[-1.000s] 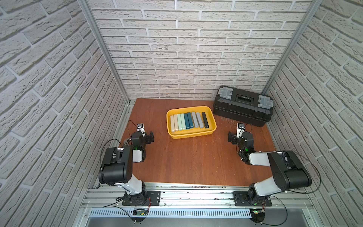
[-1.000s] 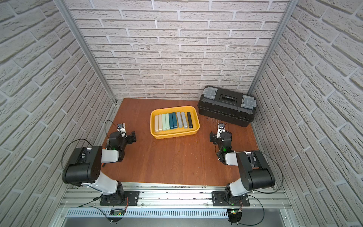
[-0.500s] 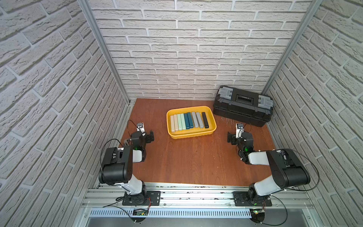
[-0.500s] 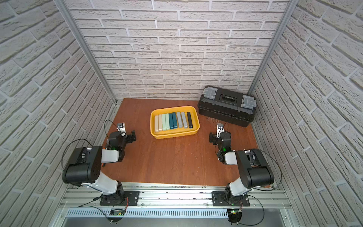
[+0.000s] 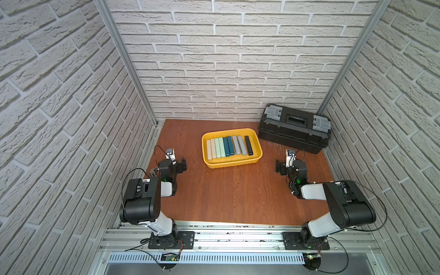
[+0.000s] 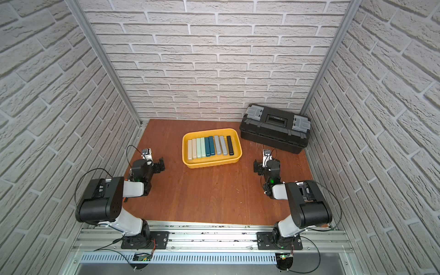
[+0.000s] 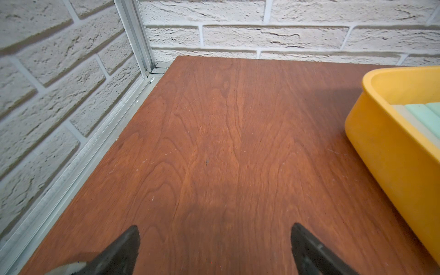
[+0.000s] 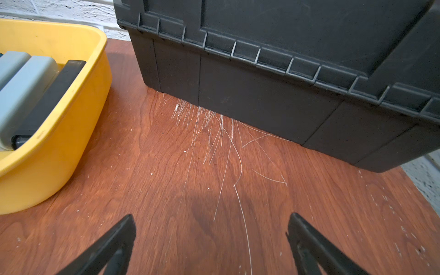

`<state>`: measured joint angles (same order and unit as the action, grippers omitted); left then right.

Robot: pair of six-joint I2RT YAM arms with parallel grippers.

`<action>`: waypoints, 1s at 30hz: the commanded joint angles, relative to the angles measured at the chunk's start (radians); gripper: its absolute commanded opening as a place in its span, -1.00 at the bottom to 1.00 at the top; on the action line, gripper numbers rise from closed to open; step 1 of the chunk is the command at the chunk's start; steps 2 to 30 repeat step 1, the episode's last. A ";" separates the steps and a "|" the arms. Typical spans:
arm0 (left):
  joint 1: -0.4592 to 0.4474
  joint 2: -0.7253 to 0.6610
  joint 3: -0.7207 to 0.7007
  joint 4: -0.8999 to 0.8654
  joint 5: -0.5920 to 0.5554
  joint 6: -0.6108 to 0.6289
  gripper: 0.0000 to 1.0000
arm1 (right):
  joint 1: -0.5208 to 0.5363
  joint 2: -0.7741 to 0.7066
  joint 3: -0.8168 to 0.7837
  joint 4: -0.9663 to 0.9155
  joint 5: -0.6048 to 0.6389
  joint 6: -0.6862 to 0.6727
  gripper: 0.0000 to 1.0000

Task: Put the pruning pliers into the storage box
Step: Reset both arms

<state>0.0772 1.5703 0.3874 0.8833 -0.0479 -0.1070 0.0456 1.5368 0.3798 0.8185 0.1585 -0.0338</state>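
If judged by pruning pliers (image 5: 229, 148) filling storage box (image 5: 232, 164), looks done; asks nothing more of wide, empty left end effector (image 7: 214, 229) and right end effector (image 8: 211, 217).

The storage box (image 5: 232, 162) is yellow. The pruning pliers (image 5: 228, 146) in it run from nine o'clock to three o'clock: beige, mint green, teal, grey, black. The counter (image 5: 226, 195) is reddish-brown wood grain, scratched white near the black toolbox (image 5: 292, 137) with grey latches (image 5: 273, 113). The walls (image 5: 238, 71) show white brick. The left claw (image 7: 214, 228) and right claw (image 8: 211, 216) are black.
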 commanded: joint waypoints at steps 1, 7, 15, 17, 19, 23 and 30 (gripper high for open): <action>-0.004 0.004 -0.004 0.045 -0.009 0.006 0.96 | -0.006 -0.023 0.016 0.012 -0.008 0.003 0.98; -0.004 0.004 -0.004 0.045 -0.009 0.006 0.96 | -0.006 -0.023 0.016 0.012 -0.008 0.003 0.98; -0.004 0.004 -0.004 0.045 -0.009 0.006 0.96 | -0.006 -0.023 0.016 0.012 -0.008 0.003 0.98; -0.004 0.004 -0.004 0.045 -0.009 0.006 0.96 | -0.006 -0.023 0.016 0.012 -0.008 0.003 0.98; -0.004 0.004 -0.004 0.045 -0.009 0.006 0.96 | -0.006 -0.023 0.016 0.012 -0.008 0.003 0.98; -0.004 0.004 -0.004 0.045 -0.009 0.006 0.96 | -0.006 -0.023 0.016 0.012 -0.008 0.003 0.98; -0.004 0.004 -0.004 0.045 -0.009 0.006 0.96 | -0.006 -0.023 0.016 0.012 -0.008 0.003 0.98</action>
